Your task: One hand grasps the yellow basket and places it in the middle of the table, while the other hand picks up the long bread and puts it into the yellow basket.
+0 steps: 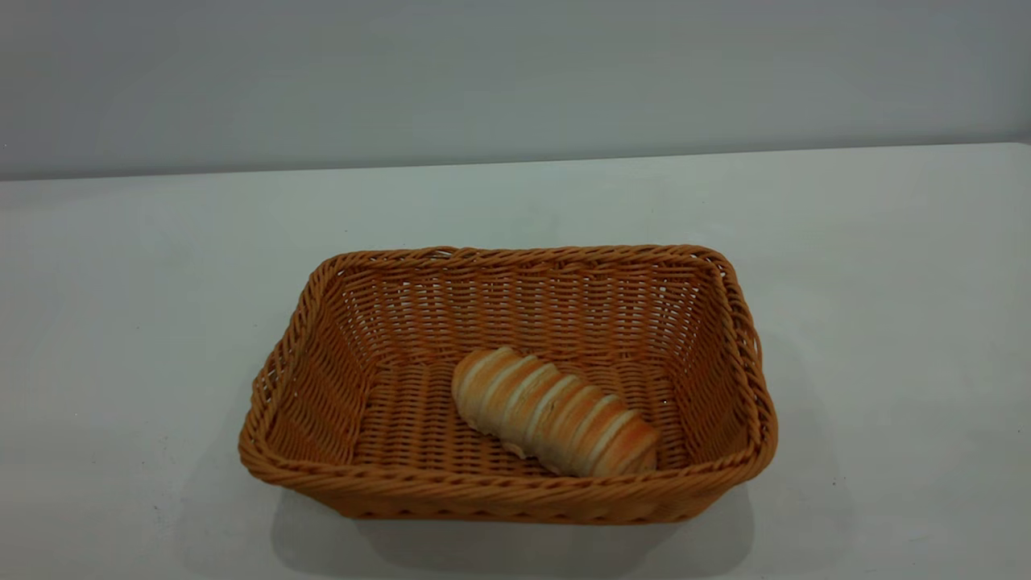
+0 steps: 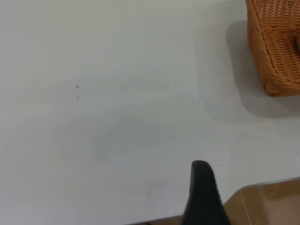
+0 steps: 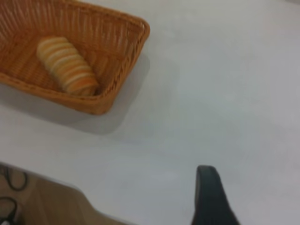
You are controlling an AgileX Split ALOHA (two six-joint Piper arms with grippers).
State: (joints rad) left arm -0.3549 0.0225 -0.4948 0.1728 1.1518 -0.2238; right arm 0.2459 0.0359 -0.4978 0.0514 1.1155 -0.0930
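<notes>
The long bread (image 1: 554,411) lies diagonally inside the yellow basket (image 1: 507,491) mid-worktop (image 1: 121,266), toward the near edge. Both grippers sit well clear by that edge; whether they are open, I cannot tell.

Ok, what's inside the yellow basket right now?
The long bread lies diagonally on the floor of the yellow basket, toward its near wall. Nothing else shows inside. The weave under the loaf is covered, and the near wall hides the floor strip behind it.
</notes>
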